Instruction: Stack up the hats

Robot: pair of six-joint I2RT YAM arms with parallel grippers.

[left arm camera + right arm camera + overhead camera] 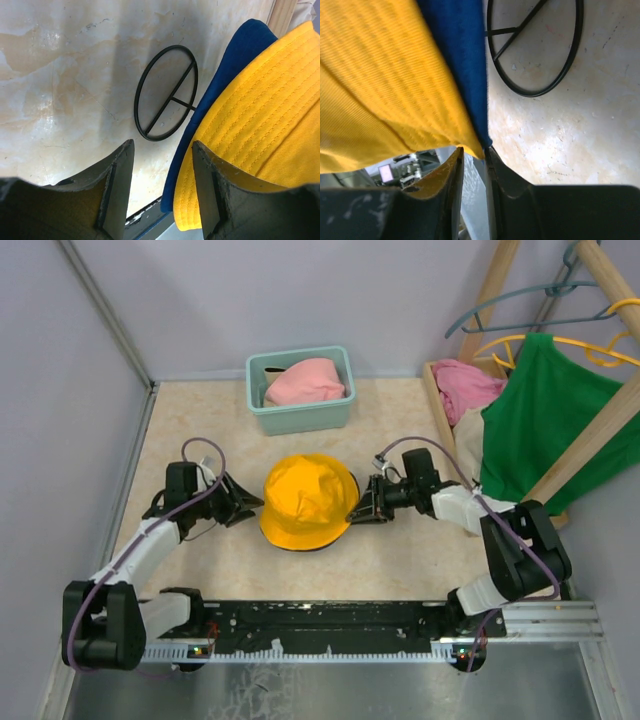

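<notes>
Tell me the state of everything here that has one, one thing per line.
Navy hat: at the bottom, only its brim showing.
Yellow hat: crown up, stacked on it.
Pink hat: lying in the teal bin.
Green shirt: hanging up.
Left gripper: open, empty.
Right gripper: slightly open at the brims.

Top view: bright, even, sharp; soft shadows beneath the arms on the table point(200, 420). Left wrist view: pale glare and a broad shadow band; near fingers point(117, 190) soft. Right wrist view: yellow hat point(380, 75) blurred, tabletop glare.
</notes>
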